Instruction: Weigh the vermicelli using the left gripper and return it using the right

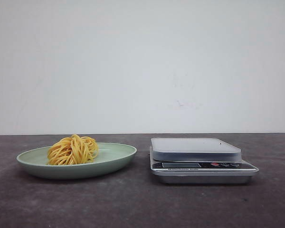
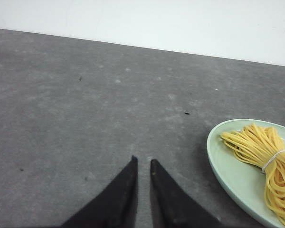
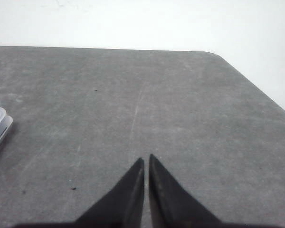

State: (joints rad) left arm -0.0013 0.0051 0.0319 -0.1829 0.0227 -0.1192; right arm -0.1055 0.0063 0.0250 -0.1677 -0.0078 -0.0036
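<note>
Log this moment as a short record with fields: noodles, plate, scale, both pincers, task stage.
vermicelli: yellow-orange nest, tied with a thin band, lying on the plate
plate: pale green, oval, left of the scale on the dark table
scale: silver digital kitchen scale, platform bare
left pincer: tips nearly together, over bare table beside the plate, holding nothing
right pincer: tips nearly touching, over bare table, holding nothing
task stage: not started; vermicelli not yet weighed
</note>
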